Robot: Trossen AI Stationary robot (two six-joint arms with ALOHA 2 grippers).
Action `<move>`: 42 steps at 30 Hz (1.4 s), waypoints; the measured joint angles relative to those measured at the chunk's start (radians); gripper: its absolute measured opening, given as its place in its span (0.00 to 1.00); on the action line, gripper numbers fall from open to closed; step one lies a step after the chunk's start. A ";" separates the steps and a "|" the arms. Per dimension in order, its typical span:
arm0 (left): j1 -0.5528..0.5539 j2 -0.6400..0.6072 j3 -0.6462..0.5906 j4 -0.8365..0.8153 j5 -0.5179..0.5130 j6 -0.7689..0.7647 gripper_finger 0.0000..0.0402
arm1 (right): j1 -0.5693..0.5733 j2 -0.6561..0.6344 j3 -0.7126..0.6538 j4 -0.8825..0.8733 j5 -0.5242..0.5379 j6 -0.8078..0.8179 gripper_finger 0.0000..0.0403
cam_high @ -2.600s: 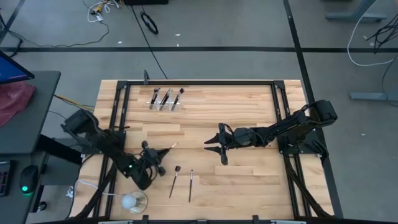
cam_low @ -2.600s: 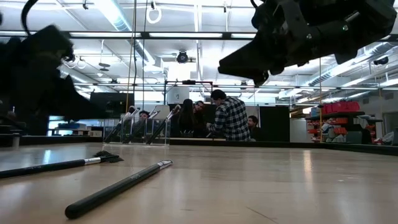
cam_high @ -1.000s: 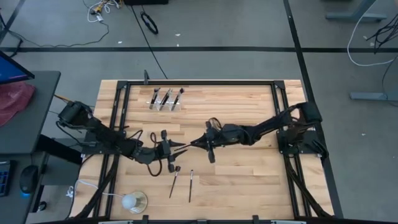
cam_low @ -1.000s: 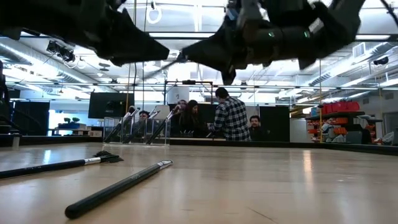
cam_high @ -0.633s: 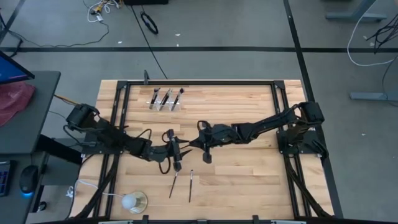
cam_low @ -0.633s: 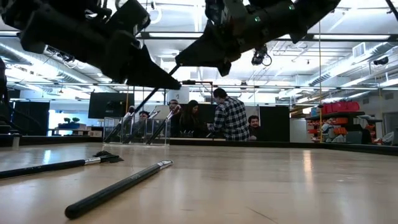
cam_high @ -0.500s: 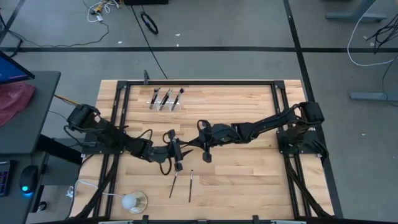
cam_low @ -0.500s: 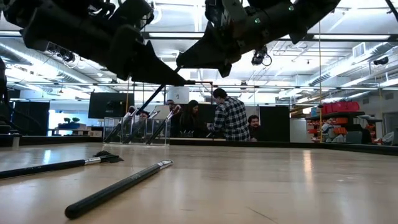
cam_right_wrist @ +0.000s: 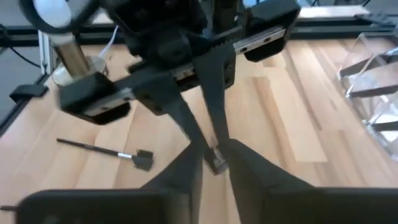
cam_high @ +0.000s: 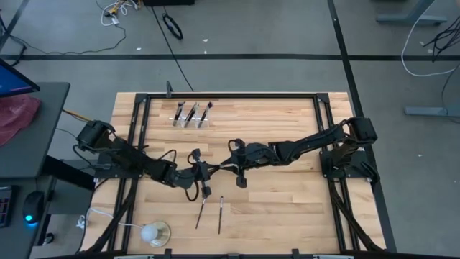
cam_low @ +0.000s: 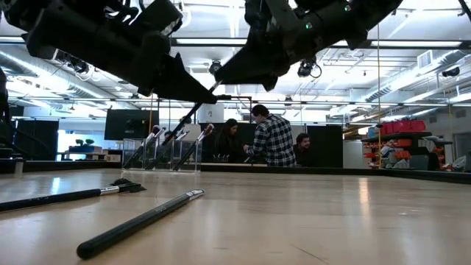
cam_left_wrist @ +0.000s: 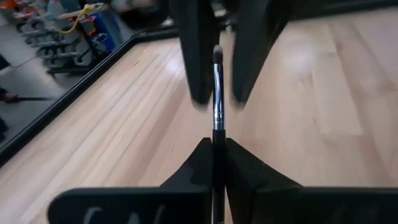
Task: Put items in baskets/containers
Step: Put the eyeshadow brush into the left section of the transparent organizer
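Observation:
My left gripper (cam_high: 210, 173) hangs above mid-table, shut on a slim dark makeup brush (cam_left_wrist: 216, 102). The brush's small bristle head (cam_left_wrist: 216, 55) points at my right gripper (cam_right_wrist: 215, 163). That gripper is open, and its fingers (cam_left_wrist: 194, 59) stand on either side of the head with a gap showing. Two more brushes (cam_high: 202, 209) (cam_high: 221, 214) lie flat on the wood nearer the near edge. The clear holder (cam_high: 190, 116) stands near the far edge with several brushes leaning in it. My left gripper pinches the brush's dark handle (cam_left_wrist: 216, 144) between its two fingers, which lie along the brush. It comes from the table's left and the brush is lifted clear. The brush slants, its head toward my right gripper and its handle end (cam_low: 180, 129) trailing down behind the fingers.
A white ball on a clear round base (cam_high: 153, 232) with a white cord sits at the near left corner. A dark frame (cam_high: 230, 95) runs along the far and side edges. People stand in the room beyond the table (cam_low: 268, 140). Bare wood lies at near right.
Both grippers have closed in on each other above mid-table, the left moving toward the right edge with the brush and the right moving toward the left edge. The brush head now sits between the right gripper's fingers. The brushes on the table have not moved.

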 joint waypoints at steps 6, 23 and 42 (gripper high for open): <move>0.035 -0.125 -0.065 -0.039 -0.037 -0.004 0.05 | 0.008 -0.053 -0.012 -0.027 0.026 -0.001 0.29; 0.659 -0.738 -0.402 0.106 0.154 0.121 0.05 | 0.045 -0.074 -0.195 0.223 0.133 0.026 0.26; 1.028 -0.493 -0.402 0.052 0.390 0.087 0.07 | 0.045 -0.074 -0.198 0.234 0.132 0.018 0.24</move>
